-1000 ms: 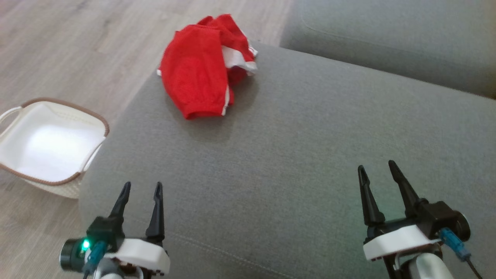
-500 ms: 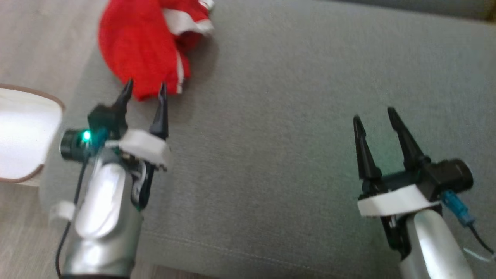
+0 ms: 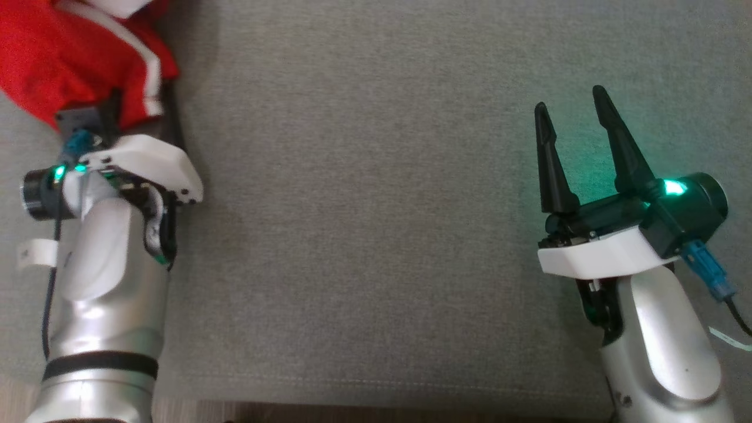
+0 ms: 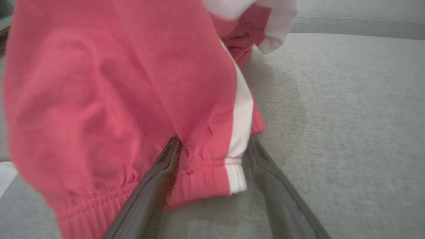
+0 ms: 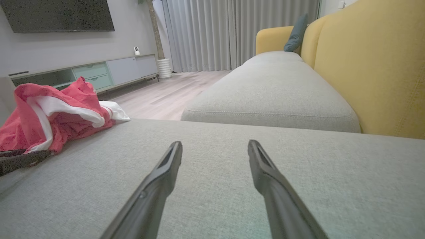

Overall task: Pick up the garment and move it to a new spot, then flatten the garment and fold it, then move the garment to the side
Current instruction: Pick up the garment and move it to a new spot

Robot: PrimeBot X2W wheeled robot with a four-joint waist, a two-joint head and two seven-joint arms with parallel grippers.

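- Head view: the red garment (image 3: 53,59) lies bunched at the far left corner of the grey seat cushion (image 3: 376,205), running off the top left of the picture. The left gripper (image 3: 141,103) is right at its near end, fingers reaching into the cloth so that their tips are mostly covered. The right gripper (image 3: 570,103) stands well apart on the other side, over bare cushion, its two fingers spread and holding nothing. The left arm is plainly the nearer one.
- Left wrist view: the garment fills the space straight ahead of the left gripper's fingers (image 4: 166,166). Its elastic hem (image 4: 199,181) lies crosswise to them, with the white stripe (image 4: 240,109) running away from the gripper along the cloth's right edge. One finger presses on the red fabric and the other sits just beside the striped corner, so the hem corner sits between jaws that are apart, not clamped. The garment's length leads forward, away from the hand. Judging from this, closing would catch the hem corner.
- Right wrist view: the right gripper's jaws stand wide over empty cushion. The garment lies off to this view's left, near the cushion's edge, with a dark finger of the left gripper at its near end.
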